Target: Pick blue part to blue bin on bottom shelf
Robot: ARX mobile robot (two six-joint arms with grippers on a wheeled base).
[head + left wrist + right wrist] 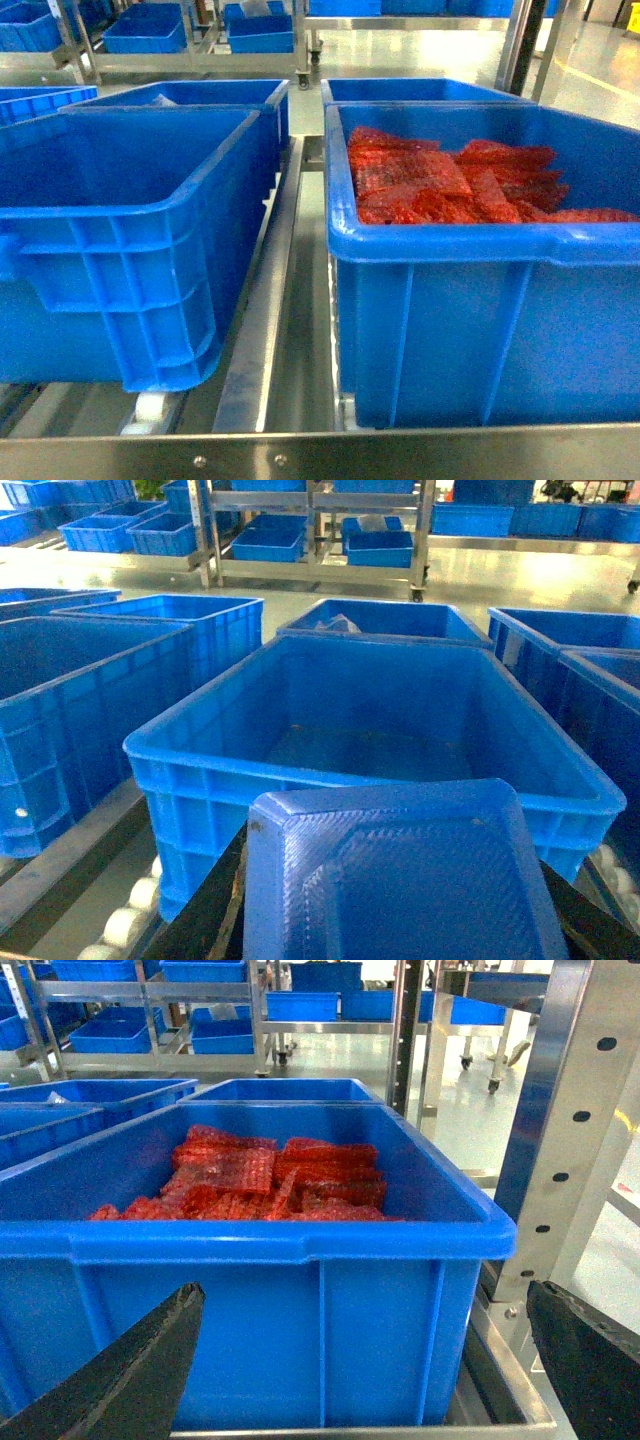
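Blue part [400, 880] in left hand, hand hidden, blue bin [380, 770] behind

Blue part [400, 880]: boxy w/ textured, stepped face, fills bottom of left wrist view, just in front of blue bin's near rim; probably held, grip hidden. Blue bin [130, 250]: big glossy tote, thick rim, upright, interior bare. Sits on bottom shelf [270, 330], steel rails w/ white rollers.
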